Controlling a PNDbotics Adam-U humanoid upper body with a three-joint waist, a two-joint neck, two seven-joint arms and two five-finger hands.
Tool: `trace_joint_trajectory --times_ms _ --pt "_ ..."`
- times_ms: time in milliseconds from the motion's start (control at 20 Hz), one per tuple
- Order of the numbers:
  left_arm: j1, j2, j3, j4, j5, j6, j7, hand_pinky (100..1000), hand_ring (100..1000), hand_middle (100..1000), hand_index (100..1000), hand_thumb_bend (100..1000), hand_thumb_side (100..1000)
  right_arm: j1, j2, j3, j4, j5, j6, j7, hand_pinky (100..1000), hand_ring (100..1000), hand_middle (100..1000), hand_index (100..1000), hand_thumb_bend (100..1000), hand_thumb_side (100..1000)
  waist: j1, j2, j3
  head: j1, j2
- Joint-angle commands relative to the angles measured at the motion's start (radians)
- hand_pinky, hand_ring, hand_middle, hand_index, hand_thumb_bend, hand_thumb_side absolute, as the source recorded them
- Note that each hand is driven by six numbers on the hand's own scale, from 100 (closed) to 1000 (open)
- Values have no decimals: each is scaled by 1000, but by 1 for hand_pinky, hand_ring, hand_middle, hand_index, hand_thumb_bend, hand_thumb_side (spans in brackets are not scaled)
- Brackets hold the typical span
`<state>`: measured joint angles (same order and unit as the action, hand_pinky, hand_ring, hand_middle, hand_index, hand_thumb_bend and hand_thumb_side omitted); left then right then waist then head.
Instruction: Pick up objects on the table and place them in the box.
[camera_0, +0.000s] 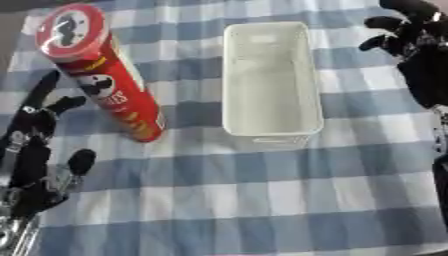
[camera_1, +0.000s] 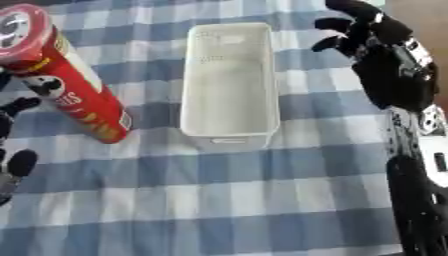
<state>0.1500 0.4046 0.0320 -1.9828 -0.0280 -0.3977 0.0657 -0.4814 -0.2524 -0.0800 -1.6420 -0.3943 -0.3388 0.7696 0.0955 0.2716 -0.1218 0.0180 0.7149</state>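
Note:
A tall red crisp can (camera_0: 109, 75) with a clear lid stands upright on the checked cloth, left of a white rectangular box (camera_0: 269, 80) that holds nothing visible. My left hand (camera_0: 35, 150) hovers open at the lower left, fingers pointing up, just left of the can's base and apart from it. My right hand (camera_1: 381, 47) hovers at the upper right, beside the box's far right corner, fingers loosely spread and holding nothing.
A blue and white checked cloth (camera_0: 245, 200) covers the table. The right forearm (camera_1: 416, 175) runs down the right edge. Bare table shows at the far left corner (camera_0: 10, 30).

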Motion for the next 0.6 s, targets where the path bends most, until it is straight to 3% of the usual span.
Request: trace_joint_trajectory --times_ms 50,250,600 --pt "1 18 5 -17 11 -7 -17 1000 830 1000 1000 496 523 -15 -14 -2 -22 3 -142 137 721 849 909 913 100 1000 -4 -13 -2 8 -5" --pt "-6 29 16 -17 7 -25 -19 1000 872 1000 1000 561 474 -14 -13 -2 -23 3 -141 137 721 848 909 913 100 1000 -4 -15 -1 9 -10" --pt "-28 72 55 -17 -40 -37 -20 1000 886 1000 1000 570 485 -14 -12 2 -25 4 -140 137 721 847 909 912 100 1000 -3 -17 -4 17 -32"
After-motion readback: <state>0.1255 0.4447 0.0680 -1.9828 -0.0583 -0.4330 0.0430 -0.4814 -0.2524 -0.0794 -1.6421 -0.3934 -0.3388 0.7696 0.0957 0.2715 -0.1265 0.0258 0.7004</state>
